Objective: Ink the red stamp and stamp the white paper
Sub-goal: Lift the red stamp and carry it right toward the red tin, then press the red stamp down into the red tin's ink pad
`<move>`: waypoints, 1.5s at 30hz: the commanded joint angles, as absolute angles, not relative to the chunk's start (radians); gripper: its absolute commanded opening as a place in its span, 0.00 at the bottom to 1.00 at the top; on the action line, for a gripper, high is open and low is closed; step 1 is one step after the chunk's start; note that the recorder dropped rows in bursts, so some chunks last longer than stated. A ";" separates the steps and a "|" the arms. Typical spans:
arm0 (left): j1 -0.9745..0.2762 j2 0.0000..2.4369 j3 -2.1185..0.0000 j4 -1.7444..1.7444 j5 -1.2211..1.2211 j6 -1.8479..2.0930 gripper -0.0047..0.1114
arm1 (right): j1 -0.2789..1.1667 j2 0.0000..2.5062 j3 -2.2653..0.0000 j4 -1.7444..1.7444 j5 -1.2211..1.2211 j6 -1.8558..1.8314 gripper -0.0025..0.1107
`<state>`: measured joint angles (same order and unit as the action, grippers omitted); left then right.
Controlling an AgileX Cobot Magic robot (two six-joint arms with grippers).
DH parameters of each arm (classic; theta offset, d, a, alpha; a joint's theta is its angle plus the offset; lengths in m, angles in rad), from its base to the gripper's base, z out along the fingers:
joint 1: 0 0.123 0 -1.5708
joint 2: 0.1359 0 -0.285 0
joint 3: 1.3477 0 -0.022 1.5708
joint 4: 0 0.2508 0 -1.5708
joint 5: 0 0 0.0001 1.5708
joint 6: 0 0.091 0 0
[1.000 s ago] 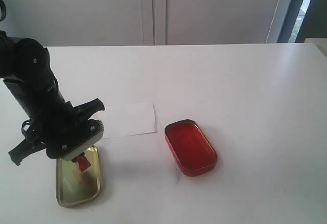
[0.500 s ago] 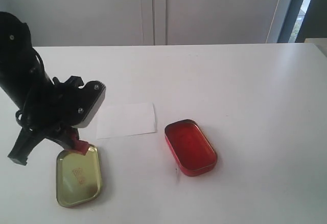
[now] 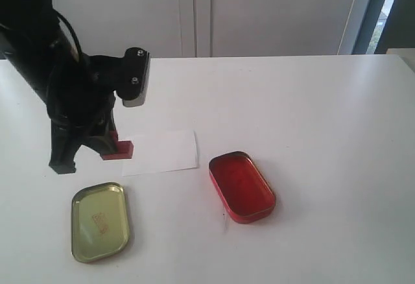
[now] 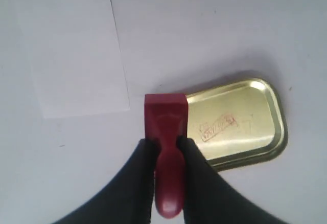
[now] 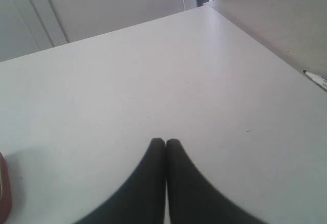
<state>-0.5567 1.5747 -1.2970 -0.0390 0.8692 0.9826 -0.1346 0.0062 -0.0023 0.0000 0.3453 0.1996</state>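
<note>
My left gripper is shut on the narrow handle of the red stamp, with the block base pointing away from the jaws. In the exterior view the red stamp hangs from the left gripper at the left edge of the white paper; I cannot tell whether it touches the sheet. The white paper looks plain. The open red ink tin lies to the right of the paper. My right gripper is shut on nothing above bare table and does not show in the exterior view.
A gold tin lid lies near the front left, with a faint red imprint inside; in the left wrist view the gold lid sits just beyond the stamp. An edge of the red tin shows in the right wrist view. White table all around.
My left arm has risen off the gold lid and carried the red stamp back, from over the lid to the paper's left edge. The jaws stayed shut on it.
</note>
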 commanded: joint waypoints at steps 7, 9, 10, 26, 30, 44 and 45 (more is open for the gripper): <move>-0.661 1.684 -1.451 -0.034 0.999 0.720 0.04 | -0.139 0.000 0.000 0.000 0.342 0.199 0.02; -0.679 1.712 -1.485 -0.027 1.017 0.691 0.04 | -0.139 0.000 0.000 0.000 0.342 0.199 0.02; -0.689 1.728 -1.504 -0.025 1.026 0.680 0.04 | -0.139 0.000 0.000 0.000 0.342 0.199 0.02; -0.827 2.019 -1.799 -0.031 0.958 0.491 0.04 | -0.139 0.000 0.000 0.000 0.342 0.199 0.02; -0.861 2.068 -1.806 -0.045 0.907 0.468 0.04 | -0.139 0.000 0.000 0.000 0.342 0.199 0.02; -0.880 2.135 -1.808 -0.071 0.868 0.390 0.04 | -0.139 0.000 0.000 0.000 0.342 0.199 0.02; -0.880 2.139 -1.814 -0.071 0.876 0.383 0.04 | -0.139 0.000 0.000 0.000 0.342 0.199 0.02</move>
